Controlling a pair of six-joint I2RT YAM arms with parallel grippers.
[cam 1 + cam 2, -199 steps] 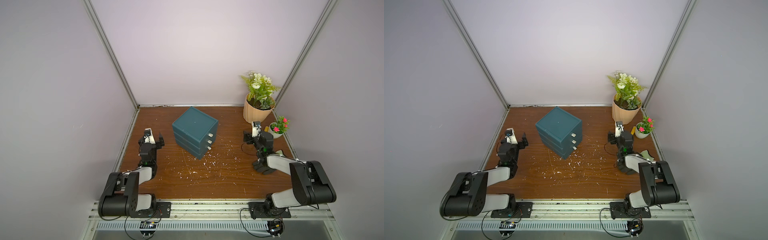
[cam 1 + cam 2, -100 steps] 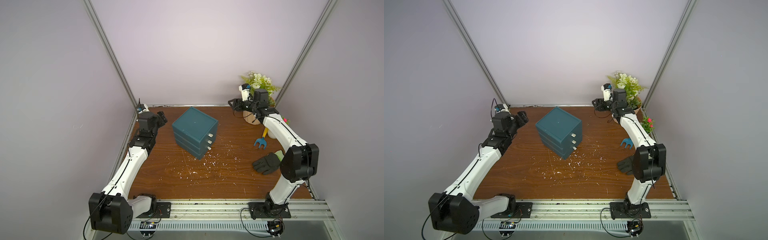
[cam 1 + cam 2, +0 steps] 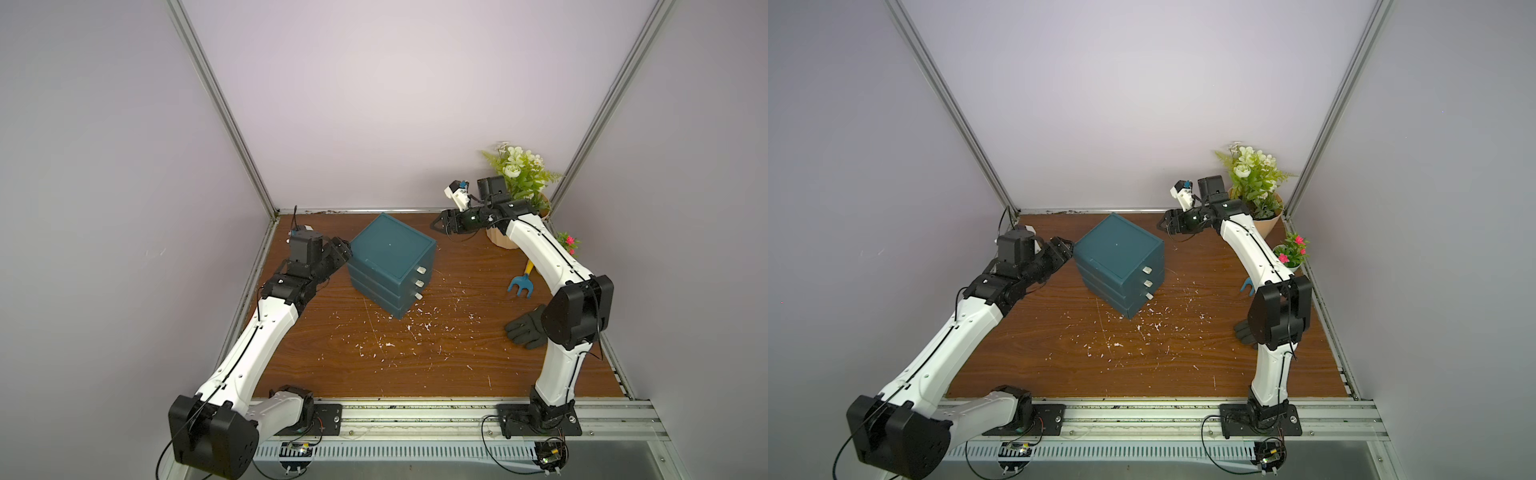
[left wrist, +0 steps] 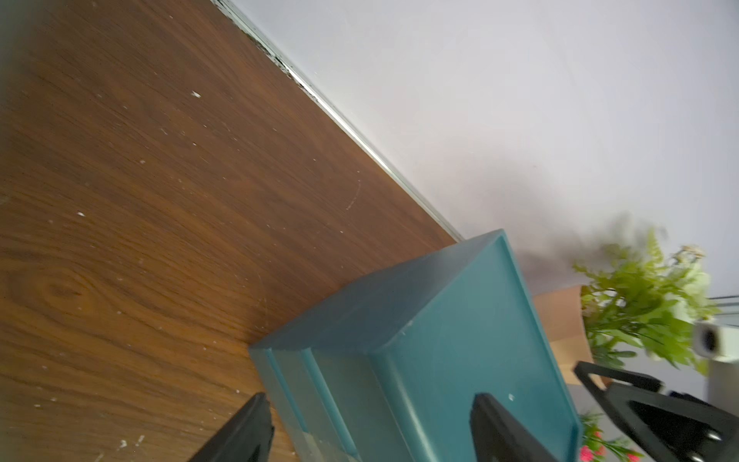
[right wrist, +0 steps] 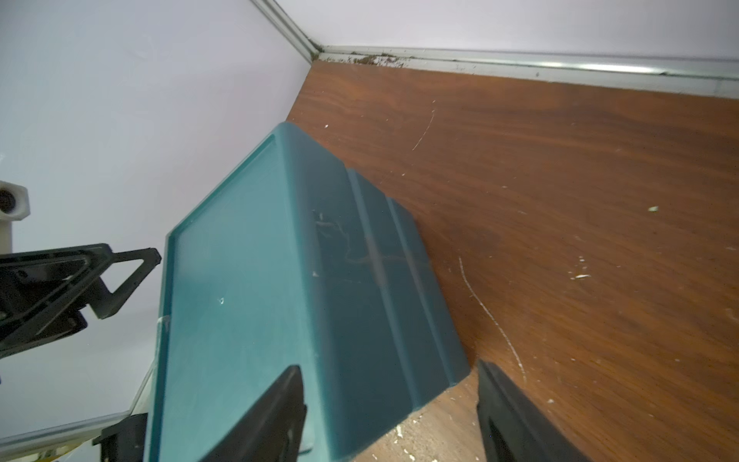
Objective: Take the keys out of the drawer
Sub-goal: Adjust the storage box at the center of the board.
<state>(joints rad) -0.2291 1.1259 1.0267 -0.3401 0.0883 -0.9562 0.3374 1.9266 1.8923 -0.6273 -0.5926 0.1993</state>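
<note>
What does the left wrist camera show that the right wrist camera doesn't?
Only left wrist: the plant in its pot and pink flowers. Only right wrist: the far corner where two walls meet. Both: the teal drawer unit, the table, and the left gripper and right gripper, both open. Neither shows keys.

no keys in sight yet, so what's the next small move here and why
Probably close the left gripper on the left corner of the drawer box to steady it, freeing the right gripper to go round to a white handle. All three drawers look shut, both grippers are open and empty, and the left one's fingers sit either side of that corner.
</note>
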